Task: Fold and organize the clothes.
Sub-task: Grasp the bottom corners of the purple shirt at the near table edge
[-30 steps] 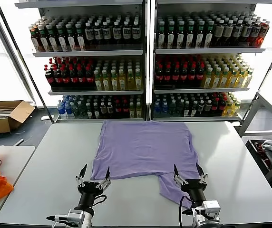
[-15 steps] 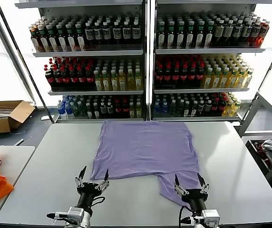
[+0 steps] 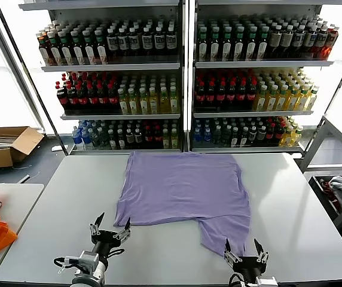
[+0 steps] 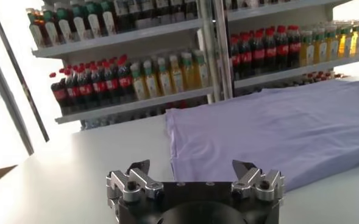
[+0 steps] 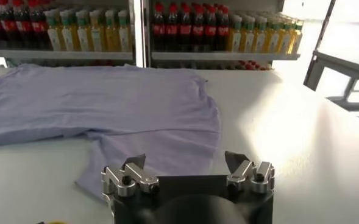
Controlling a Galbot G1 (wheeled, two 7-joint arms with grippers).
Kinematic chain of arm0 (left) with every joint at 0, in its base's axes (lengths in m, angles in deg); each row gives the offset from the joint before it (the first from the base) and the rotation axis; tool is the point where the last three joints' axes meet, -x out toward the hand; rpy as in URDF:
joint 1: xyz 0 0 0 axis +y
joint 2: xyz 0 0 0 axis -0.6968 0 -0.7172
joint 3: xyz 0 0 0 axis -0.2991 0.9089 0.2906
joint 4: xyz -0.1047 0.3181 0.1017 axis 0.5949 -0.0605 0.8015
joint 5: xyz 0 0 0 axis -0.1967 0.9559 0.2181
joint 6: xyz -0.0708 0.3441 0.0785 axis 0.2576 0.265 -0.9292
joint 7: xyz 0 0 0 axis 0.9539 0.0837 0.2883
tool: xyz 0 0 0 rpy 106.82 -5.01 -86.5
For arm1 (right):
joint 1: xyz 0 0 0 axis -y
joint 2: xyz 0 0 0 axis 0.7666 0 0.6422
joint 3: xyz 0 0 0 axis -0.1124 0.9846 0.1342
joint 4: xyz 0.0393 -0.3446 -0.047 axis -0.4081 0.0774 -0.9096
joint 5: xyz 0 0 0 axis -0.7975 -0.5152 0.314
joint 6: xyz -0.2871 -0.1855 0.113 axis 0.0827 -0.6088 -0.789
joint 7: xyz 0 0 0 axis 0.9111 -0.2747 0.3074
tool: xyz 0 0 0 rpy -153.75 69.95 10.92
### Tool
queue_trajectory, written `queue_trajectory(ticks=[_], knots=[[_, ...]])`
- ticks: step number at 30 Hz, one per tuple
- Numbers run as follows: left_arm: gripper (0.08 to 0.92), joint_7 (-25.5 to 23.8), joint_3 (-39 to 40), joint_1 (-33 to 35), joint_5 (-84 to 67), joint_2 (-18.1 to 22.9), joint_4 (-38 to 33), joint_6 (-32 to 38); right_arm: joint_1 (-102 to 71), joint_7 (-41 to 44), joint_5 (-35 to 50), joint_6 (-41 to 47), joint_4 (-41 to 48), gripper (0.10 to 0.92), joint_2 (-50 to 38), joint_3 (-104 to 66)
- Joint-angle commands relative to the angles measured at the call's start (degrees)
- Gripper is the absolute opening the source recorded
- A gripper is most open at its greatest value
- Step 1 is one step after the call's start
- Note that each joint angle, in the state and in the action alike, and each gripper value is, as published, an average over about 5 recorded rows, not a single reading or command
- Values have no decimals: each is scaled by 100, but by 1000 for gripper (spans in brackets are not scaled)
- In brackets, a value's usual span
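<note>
From the head view I saw the lavender T-shirt, soft and matte, spread flat mid-table, one sleeve flap trailing toward me on the right. My left wrist view showed the left gripper spread wide, holding nothing, short of the hem. The right gripper likewise gaped empty, by the sleeve.

I see two matching end effectors. The left gripper has a black cylindrical body, silver metal finger linkages with round pivot screws, and dark pointed fingertips. A thin black cable loops beside its pale wrist housing. The right gripper is built identically: black housing, silver knuckles, dark tips, with a black cable below.
</note>
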Motion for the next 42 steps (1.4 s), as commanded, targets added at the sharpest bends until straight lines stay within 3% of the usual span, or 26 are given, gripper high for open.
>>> queue_trajectory(ticks=[1, 36, 42], knots=[[823, -27, 67, -149, -386, -147, 63, -342, -82, -125, 113, 79, 33, 823, 50, 22], [822, 21, 69, -610, -1111, -220, 541, -687, -41, -147, 46, 94, 360, 822, 220, 157], [823, 7, 115, -550, -1099, -236, 550, -715, -46, -120, 37, 61, 413, 708, 245, 218]])
